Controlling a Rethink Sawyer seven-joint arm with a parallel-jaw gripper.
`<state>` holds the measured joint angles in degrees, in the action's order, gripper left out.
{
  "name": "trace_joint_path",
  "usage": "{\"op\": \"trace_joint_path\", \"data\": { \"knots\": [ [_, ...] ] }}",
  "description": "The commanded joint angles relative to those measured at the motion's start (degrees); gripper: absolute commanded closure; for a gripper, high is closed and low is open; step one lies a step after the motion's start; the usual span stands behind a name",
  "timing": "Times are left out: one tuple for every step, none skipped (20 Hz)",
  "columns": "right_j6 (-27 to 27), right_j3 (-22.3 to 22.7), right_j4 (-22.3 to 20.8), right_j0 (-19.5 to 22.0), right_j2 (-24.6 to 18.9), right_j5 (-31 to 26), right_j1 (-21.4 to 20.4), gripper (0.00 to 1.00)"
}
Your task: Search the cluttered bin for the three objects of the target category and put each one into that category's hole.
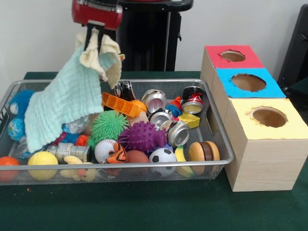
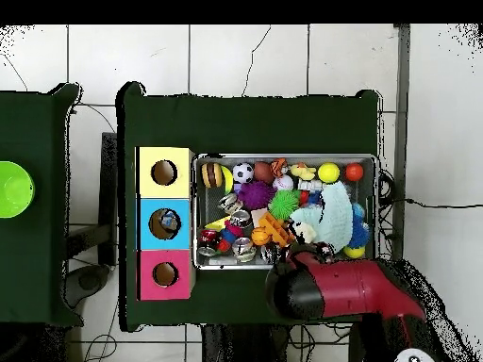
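The gripper (image 1: 95,38) hangs above the bin's (image 1: 229,153) far left part, pinching a cloth, pale cream on one side and mint-green on the other, that drapes down over the toys on that side. The blue hole (image 1: 248,82) sits in the middle of 3 holes on the wooden box (image 1: 262,161) beside the bin. Overhead, something pale shows inside the blue hole, perhaps a bottle. Silver cans (image 1: 178,133) lie in the bin's right part.
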<state>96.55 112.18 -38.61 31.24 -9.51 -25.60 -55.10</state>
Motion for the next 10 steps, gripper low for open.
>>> {"op": "trace_joint_path", "data": {
  "knots": [
    [5.70,10.63,8.57,-3.89,-5.54,-0.21,-3.76,1.00],
    [6.31,11.72,9.46,-4.33,-5.39,0.41,-4.31,1.00],
    [6.78,12.32,10.69,-4.94,-5.36,0.36,-4.99,1.00],
    [7.28,13.17,11.73,-5.40,-5.19,0.73,-5.78,1.00],
    [7.35,13.73,13.09,-5.87,-5.39,0.48,-6.58,1.00],
    [7.54,14.62,14.99,-6.39,-5.73,0.14,-7.98,1.00],
    [7.73,15.50,16.89,-6.92,-6.06,-0.21,-9.39,1.00],
    [7.72,16.16,19.29,-7.63,-6.42,-1.57,-10.93,1.00],
    [7.78,16.47,21.22,-8.49,-6.48,-2.71,-12.12,1.00],
    [7.98,16.56,22.35,-9.22,-6.39,-2.85,-12.56,1.00]
  ]
}}
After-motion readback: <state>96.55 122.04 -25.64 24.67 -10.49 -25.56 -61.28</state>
